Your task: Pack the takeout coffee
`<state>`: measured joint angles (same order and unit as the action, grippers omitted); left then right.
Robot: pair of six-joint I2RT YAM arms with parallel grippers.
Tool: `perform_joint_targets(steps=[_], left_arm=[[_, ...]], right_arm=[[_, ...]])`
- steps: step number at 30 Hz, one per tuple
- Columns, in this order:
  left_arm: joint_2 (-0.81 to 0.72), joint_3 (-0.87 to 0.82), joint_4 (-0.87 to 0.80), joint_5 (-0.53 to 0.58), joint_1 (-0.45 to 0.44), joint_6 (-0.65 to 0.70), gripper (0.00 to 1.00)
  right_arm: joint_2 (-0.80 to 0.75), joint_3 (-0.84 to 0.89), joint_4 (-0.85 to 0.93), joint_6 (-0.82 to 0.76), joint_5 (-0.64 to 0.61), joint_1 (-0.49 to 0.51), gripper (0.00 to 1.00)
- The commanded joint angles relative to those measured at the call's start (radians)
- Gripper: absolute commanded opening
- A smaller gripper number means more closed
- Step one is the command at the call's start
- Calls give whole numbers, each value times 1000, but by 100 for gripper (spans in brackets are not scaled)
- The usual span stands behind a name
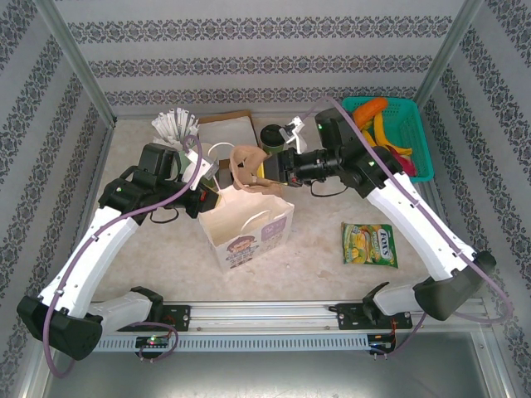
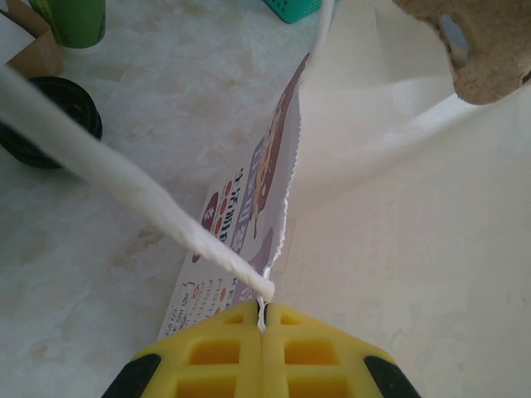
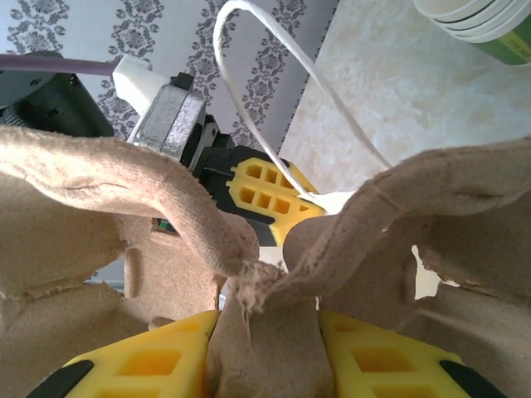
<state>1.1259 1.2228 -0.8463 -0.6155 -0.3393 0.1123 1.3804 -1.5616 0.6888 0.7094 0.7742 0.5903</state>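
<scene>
Holding the paper bag (image 1: 249, 228) open is judged the step in hand: its rim is pinched by the left hand (image 2: 261, 325), and a pulp carrier (image 1: 245, 162) is clamped in the right hand (image 3: 265, 342) over the mouth. The takeout coffee (image 1: 272, 135) is seen on the bench (image 1: 315, 253), at twelve o'clock from the bag. Next, a level lowering of the carrier is called for.

- The pulp carrier (image 1: 247, 166) hangs over the paper bag's (image 1: 249, 232) mouth, blocking it.
- The takeout coffee (image 1: 272, 137) stands close behind the pulp carrier.
- Bare table (image 1: 319, 228) lies open between the paper bag and the snack packet (image 1: 369, 245).
</scene>
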Motion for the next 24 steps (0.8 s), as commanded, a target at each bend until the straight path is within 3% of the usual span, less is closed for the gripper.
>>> perform_joint_targets(steps=[1, 7, 15, 24], left_arm=[[-12, -9, 42, 9, -9, -19, 0], [-16, -19, 39, 28, -8, -22, 0], [-20, -21, 43, 23, -8, -16, 0], [-28, -29, 75, 15, -8, -44, 0]], right_arm=[[-6, -46, -17, 2, 25, 28, 34], [-43, -75, -1, -13, -31, 51, 34], [-17, 14, -81, 30, -35, 67, 34], [85, -25, 127, -37, -193, 78, 34]])
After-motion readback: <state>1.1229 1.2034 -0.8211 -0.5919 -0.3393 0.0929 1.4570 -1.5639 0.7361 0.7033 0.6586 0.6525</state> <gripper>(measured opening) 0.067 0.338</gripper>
